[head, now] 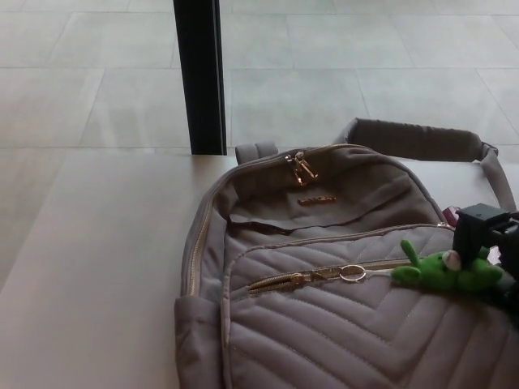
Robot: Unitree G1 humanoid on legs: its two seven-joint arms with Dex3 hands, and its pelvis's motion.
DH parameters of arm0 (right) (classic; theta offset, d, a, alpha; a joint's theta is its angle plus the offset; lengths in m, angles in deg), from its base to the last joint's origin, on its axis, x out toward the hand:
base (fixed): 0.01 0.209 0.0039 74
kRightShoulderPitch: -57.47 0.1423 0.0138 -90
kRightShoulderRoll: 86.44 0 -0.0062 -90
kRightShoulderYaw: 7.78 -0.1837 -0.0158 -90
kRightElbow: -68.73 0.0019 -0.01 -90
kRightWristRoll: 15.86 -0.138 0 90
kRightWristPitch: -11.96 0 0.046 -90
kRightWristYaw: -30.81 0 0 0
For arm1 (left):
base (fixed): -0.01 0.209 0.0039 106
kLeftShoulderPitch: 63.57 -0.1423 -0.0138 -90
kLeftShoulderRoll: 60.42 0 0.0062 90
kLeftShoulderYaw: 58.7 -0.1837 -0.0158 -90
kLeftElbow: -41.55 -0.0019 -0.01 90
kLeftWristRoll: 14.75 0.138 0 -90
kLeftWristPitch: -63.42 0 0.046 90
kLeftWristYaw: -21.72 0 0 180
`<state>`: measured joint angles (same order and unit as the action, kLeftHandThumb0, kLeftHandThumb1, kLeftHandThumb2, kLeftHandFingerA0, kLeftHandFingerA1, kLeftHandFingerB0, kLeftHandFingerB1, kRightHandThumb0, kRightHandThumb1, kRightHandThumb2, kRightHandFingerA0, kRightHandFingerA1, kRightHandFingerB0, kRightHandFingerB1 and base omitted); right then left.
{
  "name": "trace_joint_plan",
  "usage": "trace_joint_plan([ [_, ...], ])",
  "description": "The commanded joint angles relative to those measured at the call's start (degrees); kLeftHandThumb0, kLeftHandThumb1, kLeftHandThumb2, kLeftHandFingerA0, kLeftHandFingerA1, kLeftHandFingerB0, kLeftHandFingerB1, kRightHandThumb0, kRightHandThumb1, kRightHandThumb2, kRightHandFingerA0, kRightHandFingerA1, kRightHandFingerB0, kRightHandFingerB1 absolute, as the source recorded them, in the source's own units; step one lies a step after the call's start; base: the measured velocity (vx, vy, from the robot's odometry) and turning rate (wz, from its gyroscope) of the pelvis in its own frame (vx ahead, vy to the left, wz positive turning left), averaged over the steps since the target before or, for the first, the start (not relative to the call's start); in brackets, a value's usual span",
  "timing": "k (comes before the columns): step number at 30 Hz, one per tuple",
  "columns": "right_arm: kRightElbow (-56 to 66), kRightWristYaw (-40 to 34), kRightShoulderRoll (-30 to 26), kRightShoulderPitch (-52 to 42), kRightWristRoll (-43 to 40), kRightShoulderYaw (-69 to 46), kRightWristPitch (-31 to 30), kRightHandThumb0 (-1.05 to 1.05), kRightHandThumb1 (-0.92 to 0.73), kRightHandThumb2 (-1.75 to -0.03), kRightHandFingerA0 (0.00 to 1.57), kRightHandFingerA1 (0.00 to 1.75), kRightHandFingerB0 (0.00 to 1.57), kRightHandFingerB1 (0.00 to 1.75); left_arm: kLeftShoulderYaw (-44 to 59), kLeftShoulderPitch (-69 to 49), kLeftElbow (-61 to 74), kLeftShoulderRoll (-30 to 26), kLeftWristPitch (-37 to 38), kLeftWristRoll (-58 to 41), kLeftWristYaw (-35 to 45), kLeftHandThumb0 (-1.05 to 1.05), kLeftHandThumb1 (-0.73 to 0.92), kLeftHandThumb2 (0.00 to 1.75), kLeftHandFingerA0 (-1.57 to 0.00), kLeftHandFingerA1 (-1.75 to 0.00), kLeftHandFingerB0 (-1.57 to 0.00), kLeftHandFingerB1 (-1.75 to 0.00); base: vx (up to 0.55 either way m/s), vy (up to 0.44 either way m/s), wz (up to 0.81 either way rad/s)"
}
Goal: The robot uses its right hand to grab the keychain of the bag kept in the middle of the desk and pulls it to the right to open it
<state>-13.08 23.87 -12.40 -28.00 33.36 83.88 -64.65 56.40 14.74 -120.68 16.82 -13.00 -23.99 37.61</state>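
Bag: you've got the grey quilted backpack [340,324] lying flat on the desk [97,267], filling the lower right of the frame, its strap [413,138] trailing off at upper right.

Keychain: the green plush frog [446,271] sits at the right edge, mid-height, stretched out sideways on the front panel, with its gold ring [352,274] linking it leftward to the zipper pull.

Right hand: look at the far right edge, your right hand [491,243] is wrapped around the frog's far end, a black finger block pressing down just above it. I read that as grasping the keychain, though most of the hand is cut off by the frame.

Left hand: nowhere in the picture.

Front zipper: the gold teeth [280,282] run from lower centre toward the ring; the slider [320,275] sits just left of the ring. The pocket looks only partly parted, if at all, and I cannot tell how wide the gap is from here.

Top zipper: the gold pulls [302,168] at upper centre hang untouched.

Done: the grab is made and the line is taut toward the right.

Left: most of the zipper track lies to the right of the slider, hidden under the frog, so you've got plenty of pulling ahead before that pocket is truly open.

Backdrop: dark post [199,77] at upper centre, pale tiled floor behind.
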Motion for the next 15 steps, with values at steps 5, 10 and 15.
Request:
trace_joint_plan([
  [5,-1.8,-1.5,-2.0,2.4,-0.2,-2.5,-1.3,-0.23,-0.44,-1.05,0.97,1.75,0.68,1.65,0.1,-1.1,0.1,-0.6,-0.7,-0.9,0.9,-0.82,0.92,0.81,-0.55,-0.48,-0.52,-0.41,0.0,0.0,0.0],
  [10,-3.1,1.4,-4.0,5.1,-1.2,-4.0,-2.9,-0.27,-0.57,-0.92,0.98,1.75,0.81,1.41,0.2,-1.3,0.0,-0.6,-0.6,-1.1,0.8,-0.83,0.92,0.81,-0.57,-0.49,-0.51,-0.41,0.0,0.0,0.0],
  [15,-5.6,2.9,-5.0,9.3,-3.9,-5.6,-3.5,-0.23,-0.45,-1.08,0.96,1.75,0.72,1.58,-0.1,-1.9,0.6,-0.5,-0.2,-0.8,0.4,-0.83,0.92,0.8,-0.58,-0.48,-0.53,-0.41,0.0,0.0,0.0],
])
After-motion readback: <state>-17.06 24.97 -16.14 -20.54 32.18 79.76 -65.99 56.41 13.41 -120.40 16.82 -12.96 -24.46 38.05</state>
